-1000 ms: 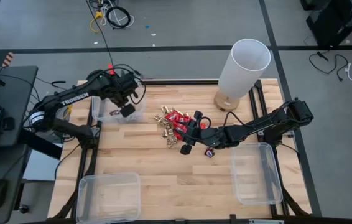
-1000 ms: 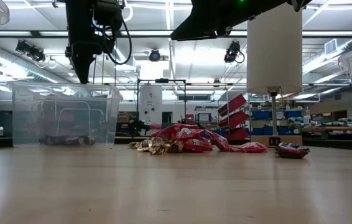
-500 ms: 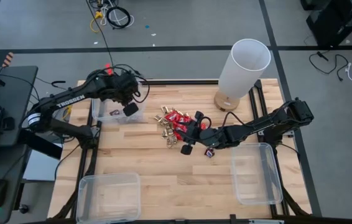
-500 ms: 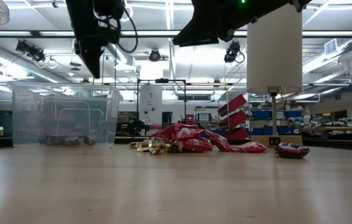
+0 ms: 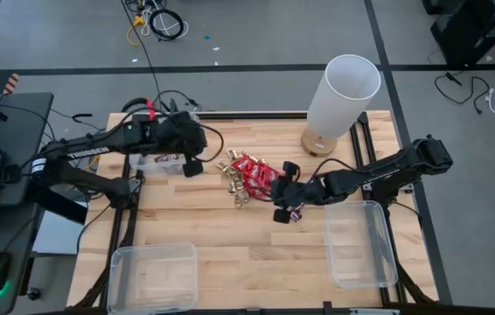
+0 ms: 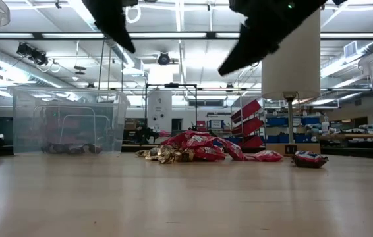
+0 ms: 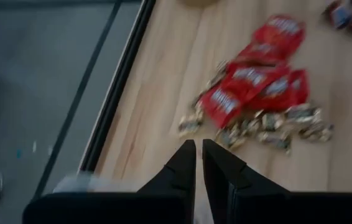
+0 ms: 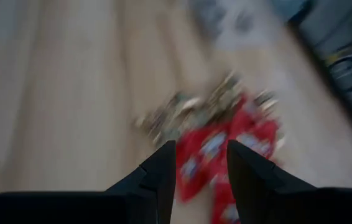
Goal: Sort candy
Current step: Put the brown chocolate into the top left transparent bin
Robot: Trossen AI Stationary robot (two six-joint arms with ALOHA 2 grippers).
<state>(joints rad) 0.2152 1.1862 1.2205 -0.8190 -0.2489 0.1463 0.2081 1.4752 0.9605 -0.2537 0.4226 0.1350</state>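
The candy pile [image 5: 247,175] lies mid-table: shiny red packets [image 7: 257,81] with gold-foil pieces [image 7: 269,127] along its left side. Two dark mini bars lie apart to the right, also seen in the low view [image 6: 310,158]. My left gripper [image 5: 191,166] hovers shut and empty between the far-left bin and the pile, and its wrist view shows its fingers [image 7: 199,155] nearly together. My right gripper [image 5: 279,191] hangs open at the pile's right edge, above the table. Through its wrist view [image 8: 201,168] the red packets show between the fingers.
A clear bin [image 5: 156,160] at the far left holds a few dark pieces [image 6: 68,148]. Another clear bin [image 5: 153,276] stands at the near left and a third [image 5: 359,243] at the near right. A white lamp [image 5: 339,101] stands at the far edge, right of the pile.
My left gripper has swung from above the far-left bin toward the right, toward the candy pile, tipping forward as it went. My right gripper has drawn back a little toward the table's right and tilted. The candy has stayed where it was.
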